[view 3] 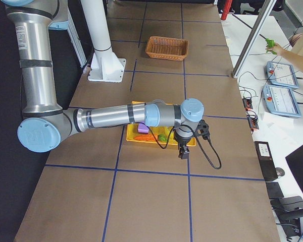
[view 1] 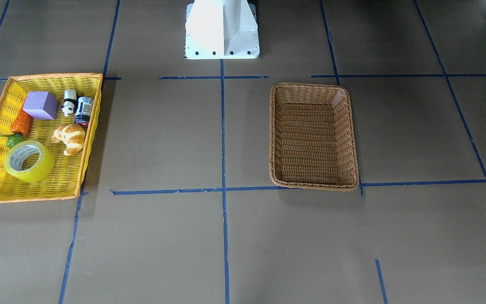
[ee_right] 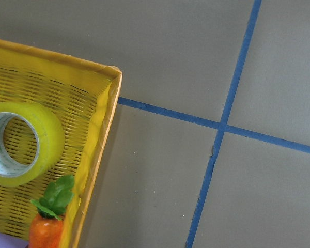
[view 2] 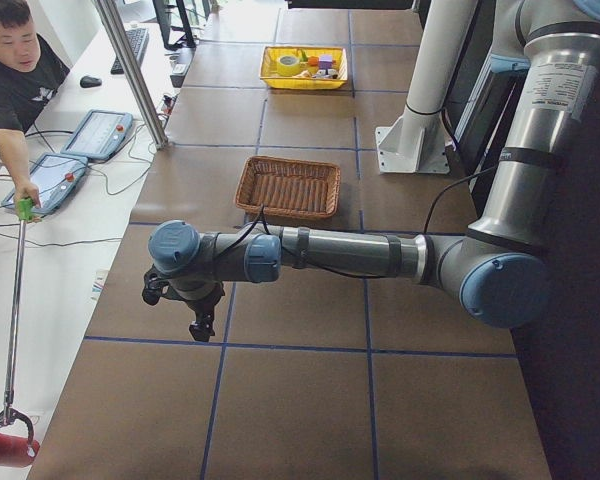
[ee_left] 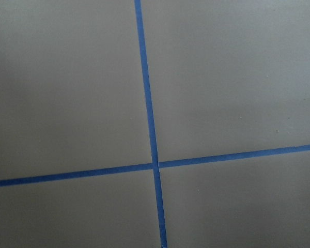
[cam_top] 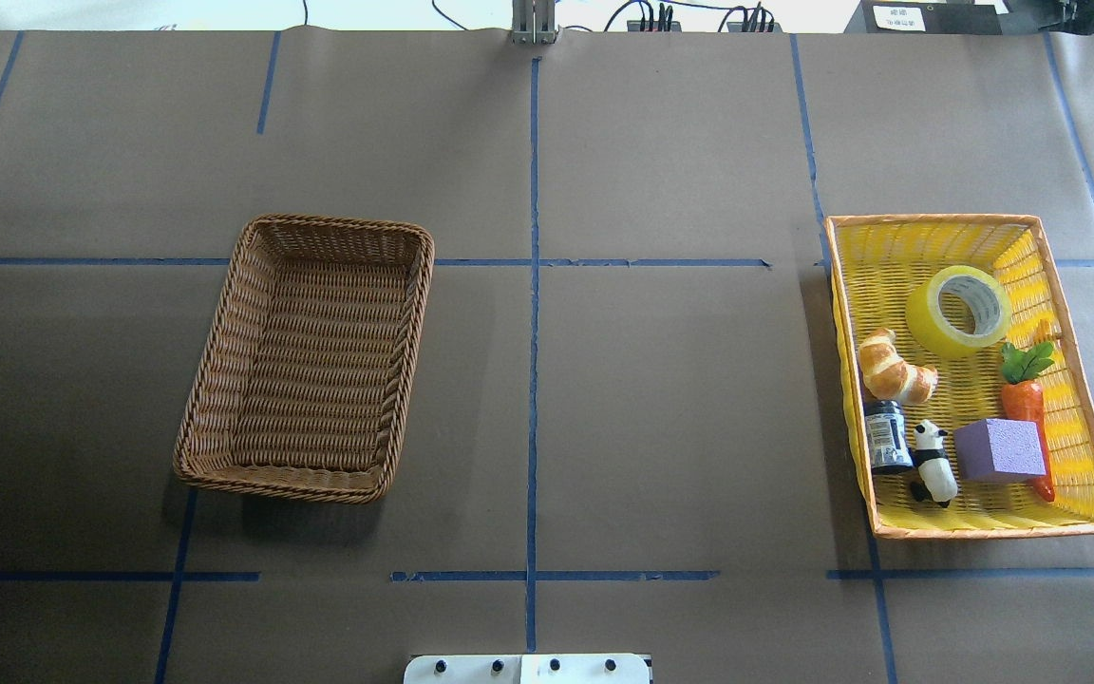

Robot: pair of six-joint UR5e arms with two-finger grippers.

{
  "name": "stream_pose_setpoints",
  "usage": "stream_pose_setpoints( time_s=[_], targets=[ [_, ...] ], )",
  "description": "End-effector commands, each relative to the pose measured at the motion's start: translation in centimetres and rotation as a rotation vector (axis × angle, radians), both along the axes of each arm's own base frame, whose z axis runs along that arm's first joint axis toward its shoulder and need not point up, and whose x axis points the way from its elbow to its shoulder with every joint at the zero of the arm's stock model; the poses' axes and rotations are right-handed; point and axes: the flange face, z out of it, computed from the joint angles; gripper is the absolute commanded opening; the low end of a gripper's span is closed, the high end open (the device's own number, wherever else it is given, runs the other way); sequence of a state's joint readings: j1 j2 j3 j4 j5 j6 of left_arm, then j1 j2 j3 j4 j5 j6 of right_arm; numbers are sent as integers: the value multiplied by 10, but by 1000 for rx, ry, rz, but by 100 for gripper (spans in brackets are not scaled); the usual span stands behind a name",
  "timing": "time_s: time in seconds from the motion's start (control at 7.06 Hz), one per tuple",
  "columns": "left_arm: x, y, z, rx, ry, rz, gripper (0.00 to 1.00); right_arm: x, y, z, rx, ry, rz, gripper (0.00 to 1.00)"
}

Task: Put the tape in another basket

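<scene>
The tape (view 1: pixel 29 161), a yellow-green roll with a white-grey core, lies flat in the yellow tray (view 1: pixel 53 76). It also shows in the overhead view (cam_top: pixel 958 311) and the right wrist view (ee_right: pixel 20 144). The empty brown wicker basket (view 1: pixel 314 86) (cam_top: pixel 338 224) sits apart across the table. My right gripper (view 3: pixel 183 151) hangs high beside the tray's outer edge. My left gripper (view 2: pixel 202 325) hangs over bare table, on the side of the wicker basket (view 2: pixel 290 162) away from the tray. Both show only in side views, so I cannot tell if they are open or shut.
The tray also holds a croissant (cam_top: pixel 894 369), a carrot (cam_top: pixel 1024 394), a purple block (cam_top: pixel 1000 449), a panda figure (cam_top: pixel 932 463) and a dark jar (cam_top: pixel 886 435). The robot base (view 1: pixel 222 29) stands mid-table. An operator (view 2: pixel 15 80) sits at a side desk.
</scene>
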State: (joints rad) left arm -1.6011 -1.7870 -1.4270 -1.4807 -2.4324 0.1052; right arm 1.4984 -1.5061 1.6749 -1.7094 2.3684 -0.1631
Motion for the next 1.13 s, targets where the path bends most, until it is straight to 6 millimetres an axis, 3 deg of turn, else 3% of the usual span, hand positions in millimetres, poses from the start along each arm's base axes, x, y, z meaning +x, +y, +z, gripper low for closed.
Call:
stream_pose_setpoints(
  time_s=[0.0, 0.14, 0.28, 0.57, 0.99],
  targets=[
    [0, 8, 6, 7, -30, 7, 100, -1, 1, 1, -65, 3, 58, 100],
    [0, 9, 11, -1, -112, 16, 100, -1, 5, 8, -65, 4, 48, 100],
    [15, 6, 14, 6, -171, 53, 100, -1, 5, 8, -71, 4, 52, 100],
    [14, 9, -5, 44, -176, 45, 100, -1, 5, 6, -74, -1, 57, 100],
    [17, 9, -5, 49, -175, 52, 100, -9, 0, -1, -57, -19, 41, 100]
  ],
)
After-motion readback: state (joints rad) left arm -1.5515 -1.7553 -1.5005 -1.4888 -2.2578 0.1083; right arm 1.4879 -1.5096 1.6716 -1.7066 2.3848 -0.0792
